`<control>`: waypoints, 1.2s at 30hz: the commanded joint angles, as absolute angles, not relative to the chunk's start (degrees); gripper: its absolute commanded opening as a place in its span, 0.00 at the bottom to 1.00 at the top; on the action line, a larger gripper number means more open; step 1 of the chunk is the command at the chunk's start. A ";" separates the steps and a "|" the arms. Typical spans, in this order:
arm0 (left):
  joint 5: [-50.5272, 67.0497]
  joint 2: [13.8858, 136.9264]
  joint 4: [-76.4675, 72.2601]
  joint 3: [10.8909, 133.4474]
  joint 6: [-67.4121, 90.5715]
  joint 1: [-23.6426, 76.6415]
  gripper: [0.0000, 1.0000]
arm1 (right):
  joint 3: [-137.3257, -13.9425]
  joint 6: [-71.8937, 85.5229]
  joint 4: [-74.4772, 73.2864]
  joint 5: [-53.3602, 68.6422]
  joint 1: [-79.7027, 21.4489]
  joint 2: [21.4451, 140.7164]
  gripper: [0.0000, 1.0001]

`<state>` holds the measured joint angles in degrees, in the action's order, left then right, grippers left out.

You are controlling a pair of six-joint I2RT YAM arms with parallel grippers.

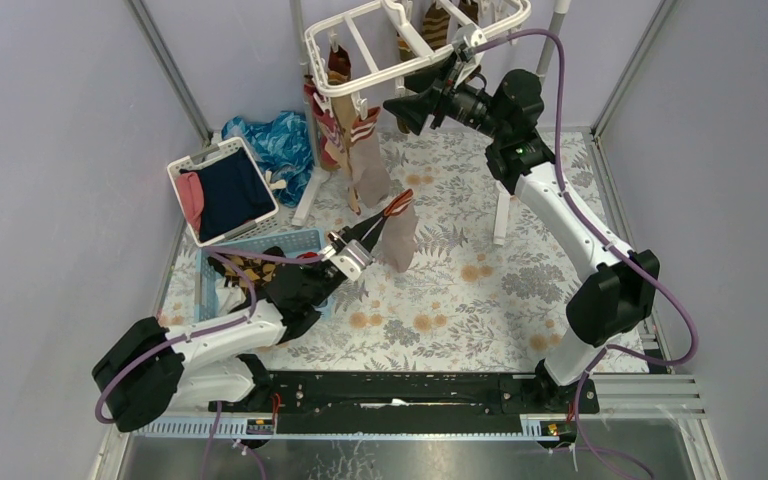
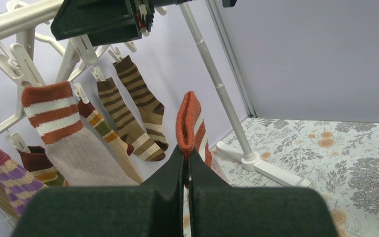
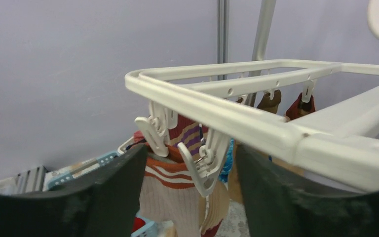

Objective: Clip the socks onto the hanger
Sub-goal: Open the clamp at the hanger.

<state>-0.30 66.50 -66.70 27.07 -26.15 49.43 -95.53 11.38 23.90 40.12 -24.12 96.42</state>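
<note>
My left gripper [image 1: 380,222] is shut on the red-and-white striped cuff of a tan sock [image 1: 398,235], held above the floral table below the hanger; in the left wrist view the cuff [image 2: 190,123] sticks up from between the shut fingers. The white hanger frame [image 1: 355,40] stands at the back with several socks [image 1: 360,150] clipped to it. In the left wrist view a matching tan sock [image 2: 64,133] and brown striped socks [image 2: 133,113] hang from clips. My right gripper [image 3: 190,168] is open, its fingers on either side of an empty white clip [image 3: 205,165] under the frame [image 3: 227,111].
A white slotted basket [image 1: 222,190] with navy and pink garments sits at back left beside shiny blue cloth [image 1: 275,140]. A small blue basket [image 1: 260,262] with more socks lies by my left arm. The stand's pole [image 2: 217,84] and white foot [image 2: 256,165] rest on the table.
</note>
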 commanded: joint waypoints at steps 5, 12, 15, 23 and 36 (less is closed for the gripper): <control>3.86 63.37 -64.86 27.16 -22.03 49.04 0.00 | -90.56 9.75 25.78 41.55 -24.08 92.17 0.91; 7.07 62.25 -61.60 26.93 -17.10 49.02 0.00 | -82.02 7.80 24.40 43.34 -21.59 86.12 1.00; 8.12 61.71 -61.05 26.66 -15.01 49.03 0.00 | -77.29 6.55 24.03 44.83 -20.43 82.86 1.00; 11.56 60.00 -58.68 26.45 -10.16 49.01 0.00 | -68.84 4.55 18.46 48.90 -16.11 75.03 1.00; 21.87 55.66 -50.30 27.73 -1.55 48.43 0.00 | -93.65 -74.76 -81.54 66.18 -12.90 80.31 1.00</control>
